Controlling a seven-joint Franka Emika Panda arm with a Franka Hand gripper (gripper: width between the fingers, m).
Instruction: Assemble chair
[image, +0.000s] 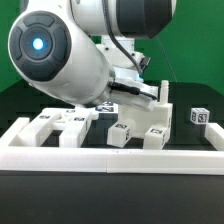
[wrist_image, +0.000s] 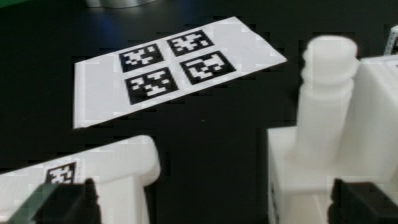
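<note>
Just beneath the wide-spread hand (wrist_image: 210, 197) lie white chair pieces (wrist_image: 331, 112).

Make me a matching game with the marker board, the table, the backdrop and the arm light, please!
Things:
1. marker board
2. table
3. backdrop
4. arm light

Matches:
A. green
B. white with four tags
C. blue
D. black

Pairs: 1-B, 2-D, 3-A, 4-C
</note>
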